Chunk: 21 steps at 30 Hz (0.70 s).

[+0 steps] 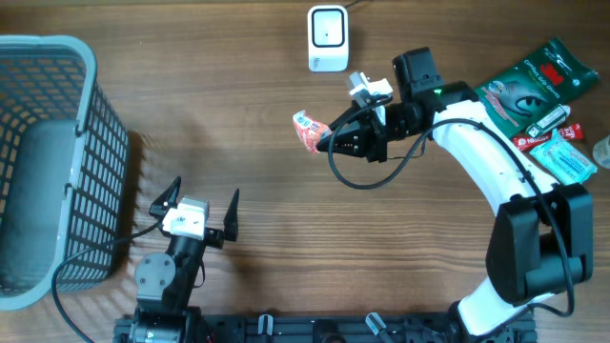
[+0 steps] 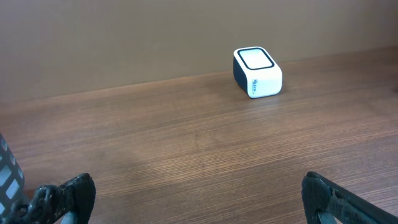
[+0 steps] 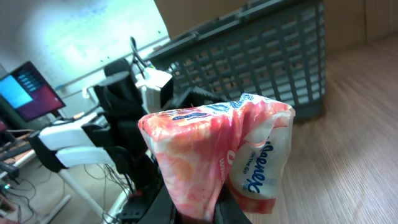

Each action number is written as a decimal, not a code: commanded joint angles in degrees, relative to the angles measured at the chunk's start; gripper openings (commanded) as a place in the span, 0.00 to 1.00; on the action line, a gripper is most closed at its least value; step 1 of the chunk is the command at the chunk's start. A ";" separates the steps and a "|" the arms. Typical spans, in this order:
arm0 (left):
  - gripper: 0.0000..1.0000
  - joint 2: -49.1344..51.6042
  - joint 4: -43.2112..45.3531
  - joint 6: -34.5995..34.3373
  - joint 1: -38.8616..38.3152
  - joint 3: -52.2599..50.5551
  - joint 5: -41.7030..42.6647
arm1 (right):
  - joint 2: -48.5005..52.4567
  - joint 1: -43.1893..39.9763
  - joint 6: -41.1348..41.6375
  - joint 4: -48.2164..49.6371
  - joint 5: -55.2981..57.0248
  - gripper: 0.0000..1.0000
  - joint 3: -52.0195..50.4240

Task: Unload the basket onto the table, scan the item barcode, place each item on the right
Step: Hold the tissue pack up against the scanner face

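While the small white box-shaped barcode scanner [image 1: 327,38] sits at the top centre of the overhead frame with its window facing up, the crumpled pink-and-white plastic tissue packet [image 1: 308,131] hangs in the air below and slightly left of it, near but not over the window. The right pincer [image 1: 329,140] is clamped on one end of that packet. In the right wrist view, the packet [image 3: 217,155] bulges out of the jaws, creased and folded on itself. The left pincer [image 1: 200,205] rests at the lower left with its jaws wide apart, holding nothing, beside the grey plastic mesh basket [image 1: 91,57].

Several things could spoil the scan from here:

- **Hidden code:** The wrapper is badly wrinkled, so the barcode may lie in a fold or under the jaws, and the reader would then catch nothing. I cannot tell from any view where the code is.
- **Wrong facing:** Because the window points upward, a packet carried across with the code turned sideways or up would probably not register.
- **Loose hold:** Soft film gripped at one end could slide or droop during a quick wrist turn.
- **Contact:** Coming in too low could knock the light scanner across the bench.
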 commanded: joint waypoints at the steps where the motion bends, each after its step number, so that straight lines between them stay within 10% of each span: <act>1: 1.00 -0.15 -0.02 0.70 -0.26 -0.35 0.68 | 0.22 0.04 5.25 1.07 -4.24 0.04 0.07; 5: 1.00 -0.15 -0.02 0.70 -0.26 -0.35 0.68 | 0.24 0.00 42.05 10.86 -2.64 0.04 0.07; 8: 1.00 -0.15 -0.02 0.70 -0.26 -0.35 0.68 | 0.24 0.02 99.12 13.55 19.65 0.04 0.07; 15: 1.00 -0.15 -0.02 0.70 -0.26 -0.35 0.68 | 0.44 -0.11 145.52 16.20 40.24 0.04 0.07; 21: 1.00 -0.15 -0.02 0.70 -0.26 -0.35 0.68 | 8.15 -0.31 167.84 52.96 36.61 0.05 0.20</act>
